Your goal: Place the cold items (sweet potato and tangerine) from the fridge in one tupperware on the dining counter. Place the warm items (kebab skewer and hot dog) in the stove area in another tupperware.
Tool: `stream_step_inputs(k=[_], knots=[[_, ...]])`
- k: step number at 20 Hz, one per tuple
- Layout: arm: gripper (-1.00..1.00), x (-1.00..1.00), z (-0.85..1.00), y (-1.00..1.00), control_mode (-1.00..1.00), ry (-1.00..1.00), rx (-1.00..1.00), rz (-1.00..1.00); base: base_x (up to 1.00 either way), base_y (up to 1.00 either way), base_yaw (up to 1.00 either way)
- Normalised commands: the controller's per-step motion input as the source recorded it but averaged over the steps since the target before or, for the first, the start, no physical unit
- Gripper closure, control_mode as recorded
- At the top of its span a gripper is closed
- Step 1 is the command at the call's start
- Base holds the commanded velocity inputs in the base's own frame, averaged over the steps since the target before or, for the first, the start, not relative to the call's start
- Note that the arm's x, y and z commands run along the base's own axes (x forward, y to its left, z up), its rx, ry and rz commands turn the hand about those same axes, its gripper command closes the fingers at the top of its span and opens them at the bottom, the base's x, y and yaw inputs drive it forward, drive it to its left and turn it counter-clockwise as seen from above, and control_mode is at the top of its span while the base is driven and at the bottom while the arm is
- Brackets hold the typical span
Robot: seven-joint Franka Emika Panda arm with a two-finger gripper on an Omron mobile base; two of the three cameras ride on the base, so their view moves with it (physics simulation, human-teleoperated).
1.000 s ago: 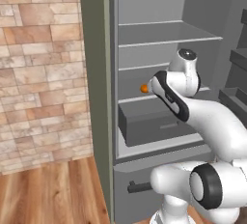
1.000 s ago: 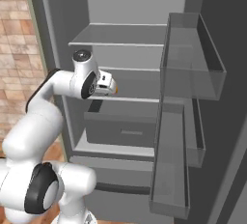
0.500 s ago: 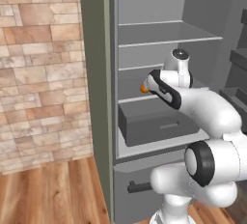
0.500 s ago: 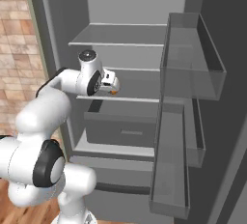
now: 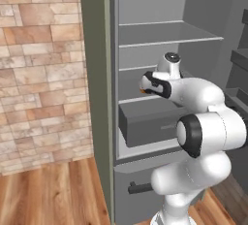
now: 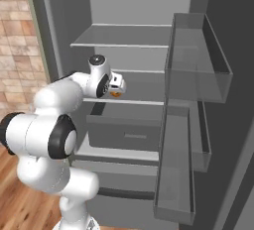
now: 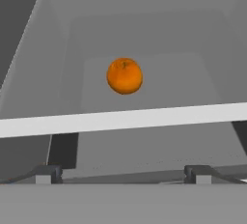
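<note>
Fridge (image 5: pixel 99 98) is open, pale grey shelves and a grey drawer (image 5: pixel 145 124) inside. Tangerine (image 7: pixel 124 75) sits alone on the fridge shelf (image 7: pixel 120 119) just above that drawer, roughly mid-shelf and set back from the shelf's white front lip. Gripper (image 7: pixel 120 174) is at the mouth of that same shelf, pointed in at the fruit, fingers spread wide with nothing between them; only the two dark fingertips (image 7: pixel 48 172) poke up at the bottom of the hand view, and they sit short of the lip, well apart from the tangerine. From the left base view the hand (image 5: pixel 156 84) covers nearly all of the fruit: just an orange sliver shows at its lower left edge. In the right base view the gripper (image 6: pixel 117 86) also blocks most of it, with an orange patch showing under the hand; finger spacing can't be read from either base view. Arm's elbow and big dark joint hide the right part of the drawer front in the left base view. Fridge door (image 6: pixel 198 100) stands open to the right of the shelves, its clear bins (image 6: pixel 201 60) translucent; the lower bin ends just above the arm-free bottom edge. Upper fridge shelves look bare. Brick wall (image 5: pixel 38 73) left of the fridge, wood floor (image 5: pixel 53 195) below it.
</note>
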Motion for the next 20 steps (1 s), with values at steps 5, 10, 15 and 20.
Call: stream_step_inputs(k=[5,10,15,20], knots=[[-1.0,0.58,-0.22,0.0,-1.0,0.01,0.0,0.0,0.0,0.0,0.0],[-1.0,0.53,-0.19,0.0,-1.0,0.04,0.0,0.0,0.0,0.0,0.0],[-1.0,0.45,-0.17,-0.01,-1.0,0.09,0.0,0.0,0.0,0.0,0.0],[-1.0,0.31,-0.15,0.0,-1.0,0.05,0.0,0.0,0.0,0.0,0.0]])
